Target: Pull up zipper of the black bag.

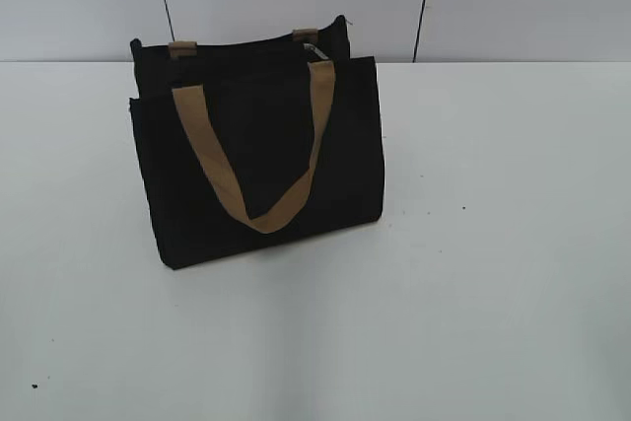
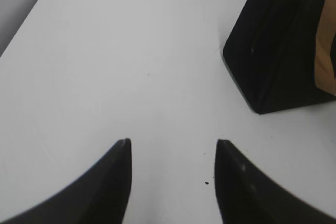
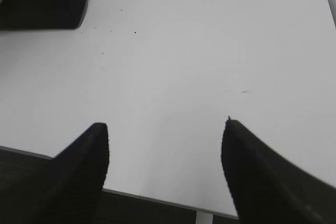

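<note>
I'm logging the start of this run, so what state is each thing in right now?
black bag: upright on the table, untouched.
zipper: silver pull at the top edge's right end; open or closed cannot be told.
tan handle: hanging down the front panel.
left gripper: open, empty.
right gripper: open, empty.

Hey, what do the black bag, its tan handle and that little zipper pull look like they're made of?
The black bag looks like matte woven fabric, maybe canvas: it shows no shine and sags softly. The tan handle seems flat webbing, drooping in a loop. The zipper pull looks silvery, probably metal, though it is too small to be sure.
</note>
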{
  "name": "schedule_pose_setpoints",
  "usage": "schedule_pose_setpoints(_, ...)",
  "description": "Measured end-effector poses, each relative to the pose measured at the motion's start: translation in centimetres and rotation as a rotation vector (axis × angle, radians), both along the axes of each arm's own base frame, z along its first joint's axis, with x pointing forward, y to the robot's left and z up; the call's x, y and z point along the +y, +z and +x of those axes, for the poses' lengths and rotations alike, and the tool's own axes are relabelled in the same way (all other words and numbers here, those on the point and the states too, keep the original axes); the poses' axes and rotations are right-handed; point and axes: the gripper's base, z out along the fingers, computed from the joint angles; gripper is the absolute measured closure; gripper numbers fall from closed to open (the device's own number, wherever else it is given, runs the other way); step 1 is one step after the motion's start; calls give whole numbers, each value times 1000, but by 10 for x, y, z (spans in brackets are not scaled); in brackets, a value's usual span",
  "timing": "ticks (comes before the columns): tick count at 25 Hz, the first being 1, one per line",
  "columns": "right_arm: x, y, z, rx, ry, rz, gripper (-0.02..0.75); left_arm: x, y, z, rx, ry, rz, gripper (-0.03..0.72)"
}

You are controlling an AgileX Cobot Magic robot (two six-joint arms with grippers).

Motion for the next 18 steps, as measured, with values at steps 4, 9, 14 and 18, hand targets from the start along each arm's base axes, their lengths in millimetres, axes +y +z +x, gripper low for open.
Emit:
schedule_pose_setpoints(4, 0, 0, 0, 2, -7, 13, 225, 0, 0, 0, 0, -32, 0, 294)
schedule_pose_setpoints(9, 0, 0, 0, 2, -9, 16, 225, 1, 0, 0, -1, -50, 1, 294)
schedule_pose_setpoints(14, 0, 0, 0, 2, -9, 16, 225, 1, 0, 0, -2, -51, 0, 294)
schedule_pose_setpoints(18, 0, 0, 0, 1, -9, 16, 225, 1, 0, 0, -3, -51, 0, 295)
